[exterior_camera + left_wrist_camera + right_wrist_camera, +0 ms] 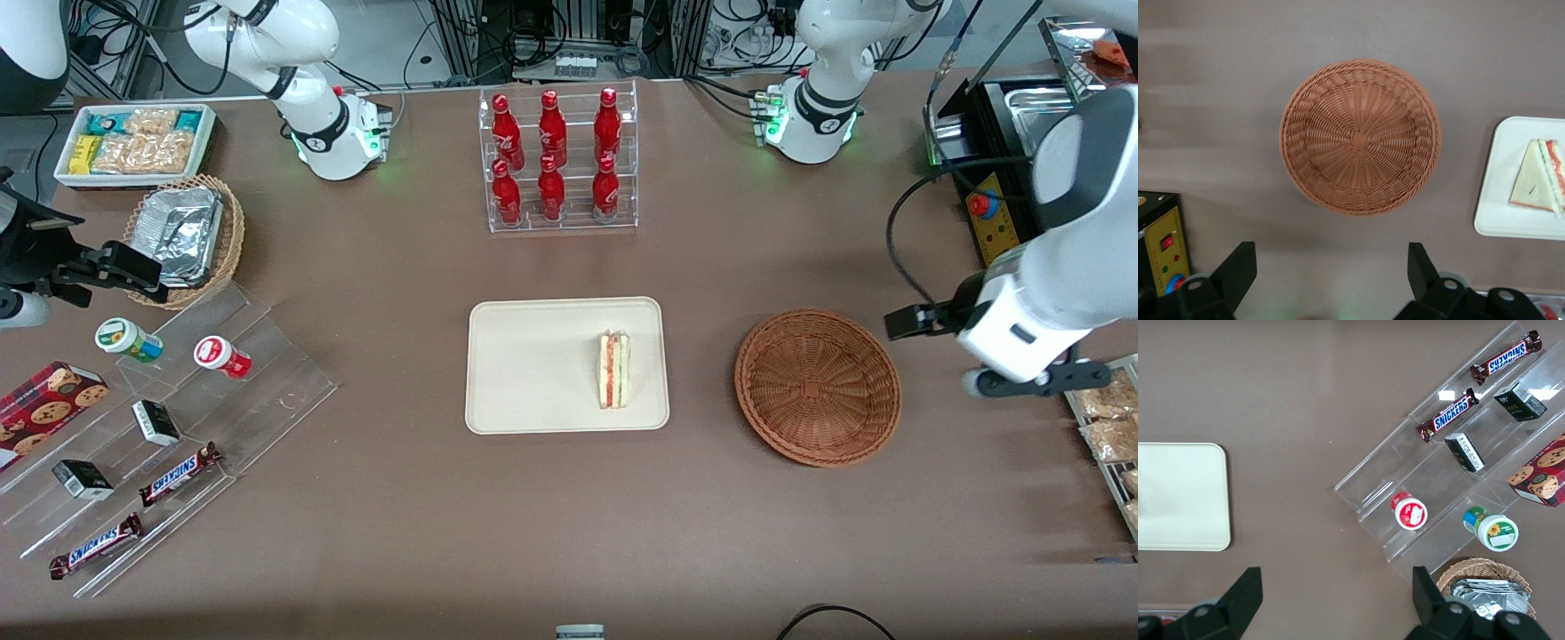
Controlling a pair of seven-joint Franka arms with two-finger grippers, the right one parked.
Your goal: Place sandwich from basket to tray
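Observation:
The sandwich (pixel 613 369) (pixel 1538 177), a tan wedge with red and green filling, lies on the cream-white tray (pixel 533 364) (pixel 1511 220), at the tray's end nearest the basket. The reddish-brown wicker basket (pixel 818 387) (pixel 1360 137) stands beside the tray, toward the working arm's end of the table, with nothing in it. My left gripper (pixel 911 320) (pixel 1331 273) hangs high above the table by the basket's rim, away from the tray. It is open wide and holds nothing.
A clear rack of red bottles (pixel 560 160) stands farther from the camera than the tray. A yellow control box (pixel 991 222) (pixel 1165 257) and a metal rack of snack packets (pixel 1111 427) sit at the working arm's end. Clear steps with snacks (pixel 178 400) lie toward the parked arm's end.

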